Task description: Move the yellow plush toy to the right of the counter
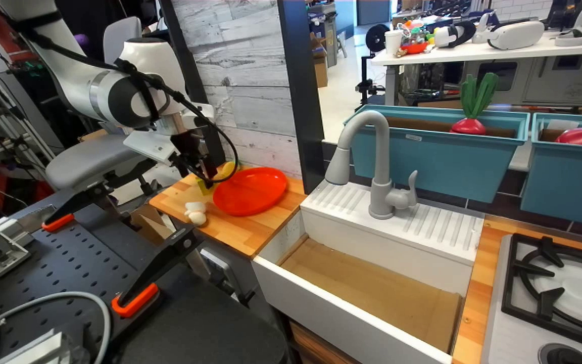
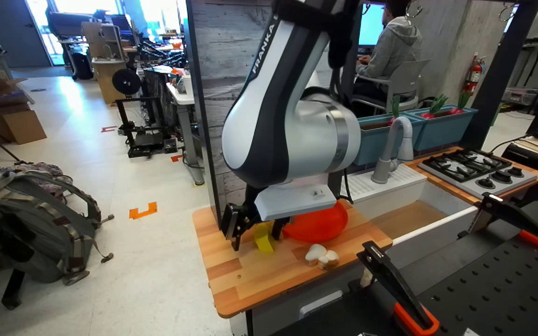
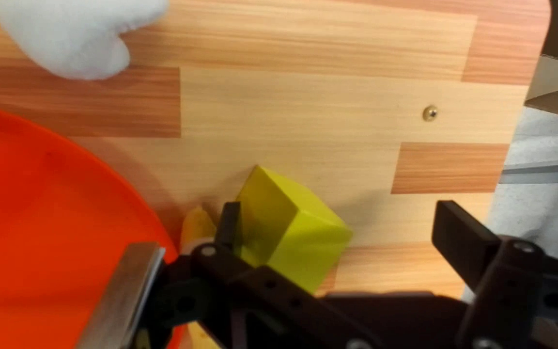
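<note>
The wrist view has the gripper (image 3: 339, 223) spread wide, low over the counter (image 3: 288, 106), its fingers (image 3: 463, 242) well apart. Between them lies the toy (image 3: 303, 232), bright yellow and angular, just beside the finger nearer the plate (image 3: 51, 203); whether the two touch, I cannot tell. A yellow-orange piece (image 3: 195, 225) is partly hidden by that same finger, along the plate's red rim. In both exterior views, the toy is between the plate and the counter's end edge, the one away from the sink (image 1: 316, 306). The plate lies toward the edge by the wall (image 1: 250, 96). A white lump (image 1: 196, 213) rests near the front edge, apart from plate and toy. In the wrist view, a screw (image 3: 429, 113) shows toward the rounded corner where front and end edges meet.
</note>
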